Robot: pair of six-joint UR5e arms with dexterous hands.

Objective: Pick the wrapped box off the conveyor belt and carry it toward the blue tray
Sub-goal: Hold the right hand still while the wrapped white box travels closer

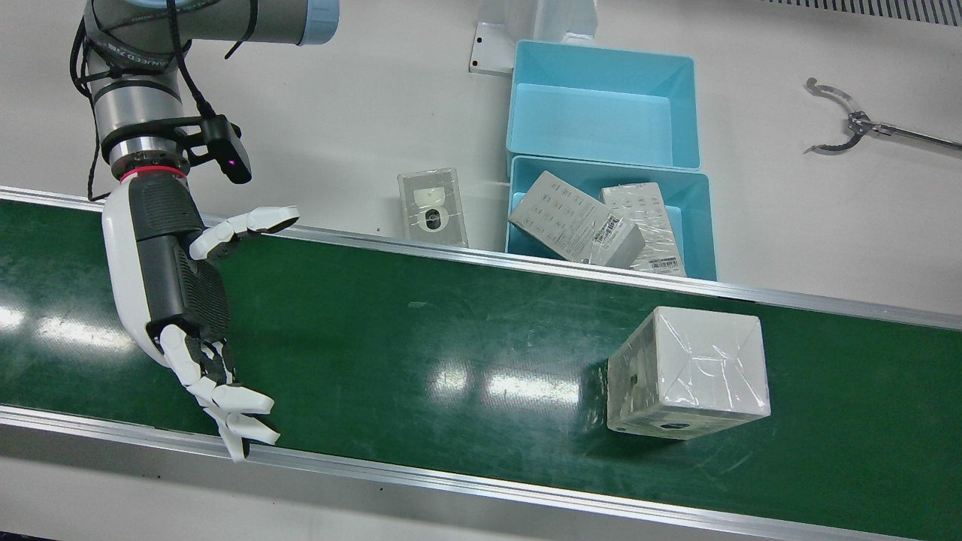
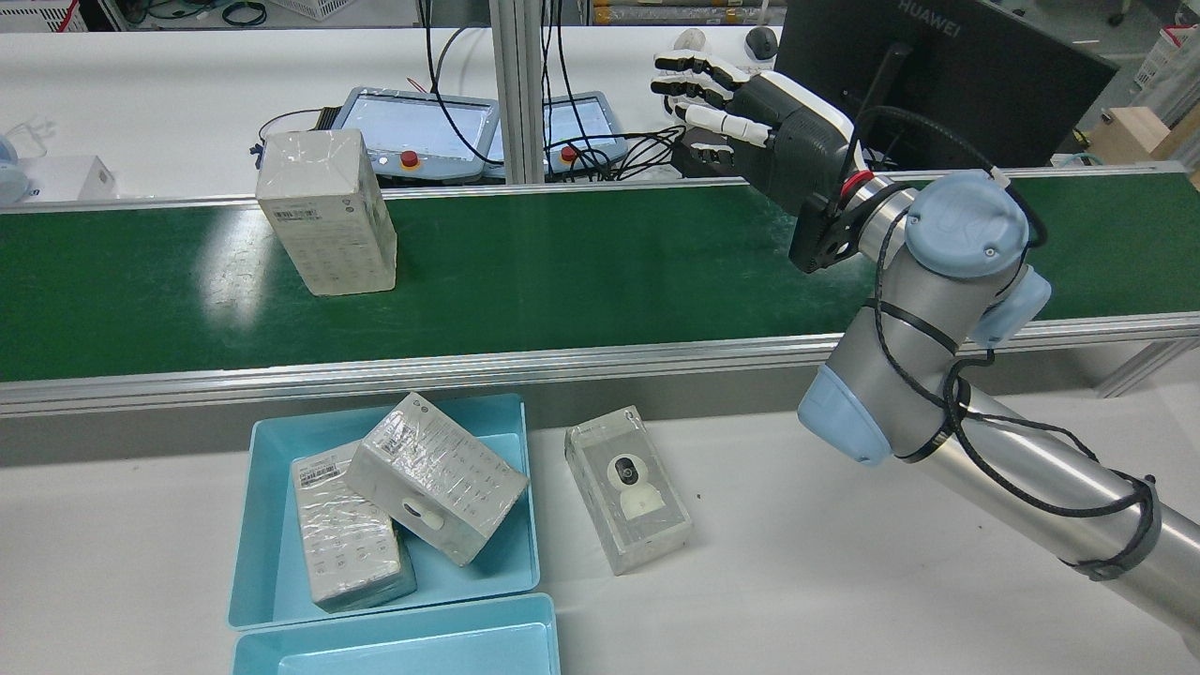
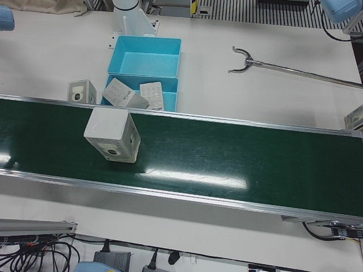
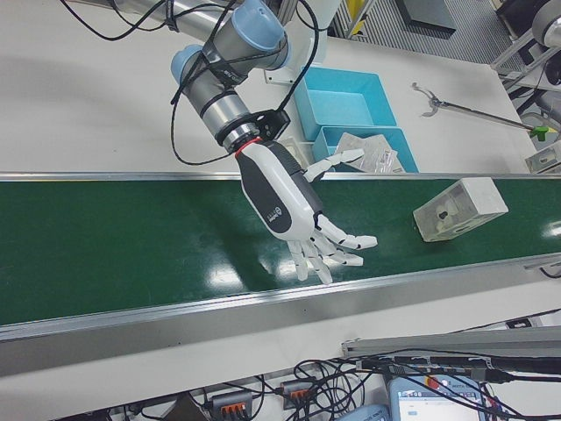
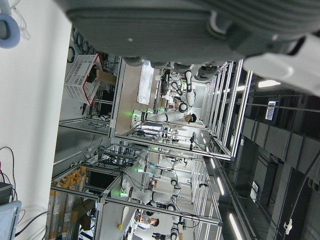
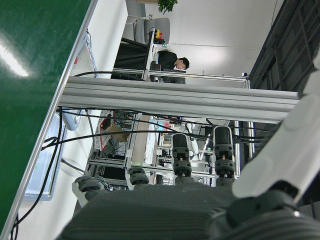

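The wrapped box (image 1: 688, 372) stands on the green conveyor belt (image 1: 421, 338), in front of the blue tray (image 1: 699, 225). It also shows in the rear view (image 2: 325, 211), the left-front view (image 3: 113, 135) and the right-front view (image 4: 458, 208). My right hand (image 1: 180, 293) is open and empty, fingers spread, above the belt far from the box; it also shows in the rear view (image 2: 750, 122) and the right-front view (image 4: 298, 215). My left hand (image 5: 200, 30) shows only in its own view, away from the belt.
The blue tray (image 2: 281, 445) holds two wrapped boxes (image 1: 575, 222). An empty blue tray (image 1: 601, 105) sits behind it. A loose box (image 1: 432, 207) lies on the white table beside the tray. A metal grabber tool (image 1: 849, 124) lies further along the table.
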